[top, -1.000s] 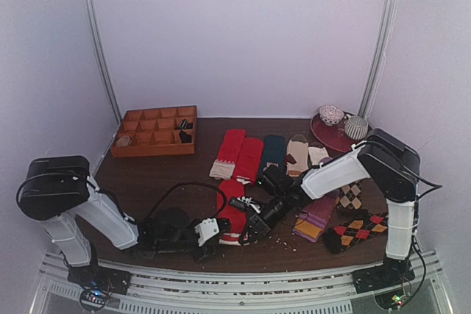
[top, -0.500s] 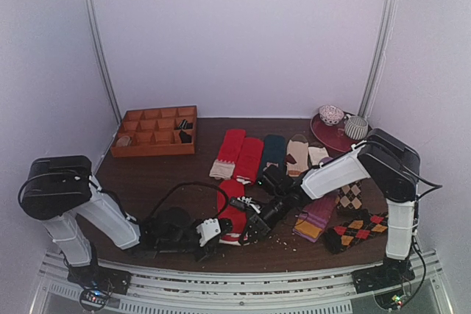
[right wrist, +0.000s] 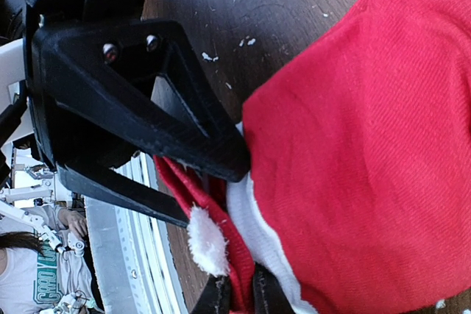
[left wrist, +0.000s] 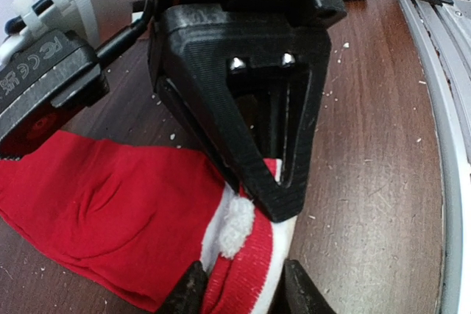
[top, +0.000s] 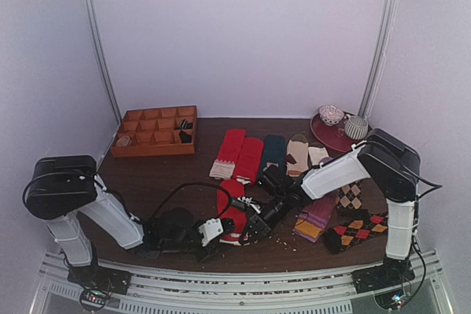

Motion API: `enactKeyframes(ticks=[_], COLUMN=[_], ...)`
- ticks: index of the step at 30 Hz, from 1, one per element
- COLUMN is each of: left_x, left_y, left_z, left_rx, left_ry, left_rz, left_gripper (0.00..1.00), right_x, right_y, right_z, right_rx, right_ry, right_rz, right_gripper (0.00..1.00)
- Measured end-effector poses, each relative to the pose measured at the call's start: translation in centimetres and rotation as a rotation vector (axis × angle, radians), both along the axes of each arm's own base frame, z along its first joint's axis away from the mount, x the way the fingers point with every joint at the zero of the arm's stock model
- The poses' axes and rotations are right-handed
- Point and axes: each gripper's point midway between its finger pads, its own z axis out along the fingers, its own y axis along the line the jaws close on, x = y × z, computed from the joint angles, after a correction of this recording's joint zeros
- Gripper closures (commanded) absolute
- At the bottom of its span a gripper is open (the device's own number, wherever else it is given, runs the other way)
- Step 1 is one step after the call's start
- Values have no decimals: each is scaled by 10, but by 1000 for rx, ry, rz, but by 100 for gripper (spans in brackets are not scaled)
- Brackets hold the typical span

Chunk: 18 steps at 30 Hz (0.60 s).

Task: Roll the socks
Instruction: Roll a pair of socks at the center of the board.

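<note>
The socks [top: 232, 207] are bright red and lie on the brown table near its front, with a cream, red-striped band at the near end. My left gripper [top: 221, 234] reaches in from the left. In the left wrist view [left wrist: 243, 295] its fingertips press on both sides of the band [left wrist: 250, 255]. My right gripper [top: 246, 232] comes from the right. In the right wrist view [right wrist: 241, 295] its fingers are pinched on the band's edge [right wrist: 243, 255]. The two grippers almost touch: the right gripper [left wrist: 243, 93] fills the left wrist view, and the left gripper [right wrist: 125, 86] fills the right wrist view.
Two separate red socks [top: 239, 154], a dark teal sock [top: 274, 151] and a cream sock [top: 297, 154] lie behind. A purple sock [top: 316, 218] and argyle socks [top: 357, 229] lie at the right. A wooden compartment tray [top: 154, 131] is back left, a dark red plate [top: 324, 137] with bowls back right.
My left arm has shifted a little to the right, bringing its gripper closer onto the band. The right arm and the socks have barely moved.
</note>
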Motion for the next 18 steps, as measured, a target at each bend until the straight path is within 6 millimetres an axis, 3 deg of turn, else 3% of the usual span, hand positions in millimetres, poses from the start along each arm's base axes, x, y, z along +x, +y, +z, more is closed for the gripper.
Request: enactKeyframes(ticks=[4,10,14,18], left_x=[0,1,0,0], left_y=[0,-2,-5,-5], left_z=[0,0,1,1], left_rx=[-2,-4,-11,-16], left_ry=[8,15,20,47], left_rz=[1,7,-1,3], left_gripper=[65,99,100,100], right_x=[0,0,-2,-2], right_y=[0,0,-1,-1], right_z=[0,0,0,0], right_rx=[1,1,0,3], right_ry=[0,0,7,9], right_rz=[0,0,2,5], right_gripper=[90,90,89,78])
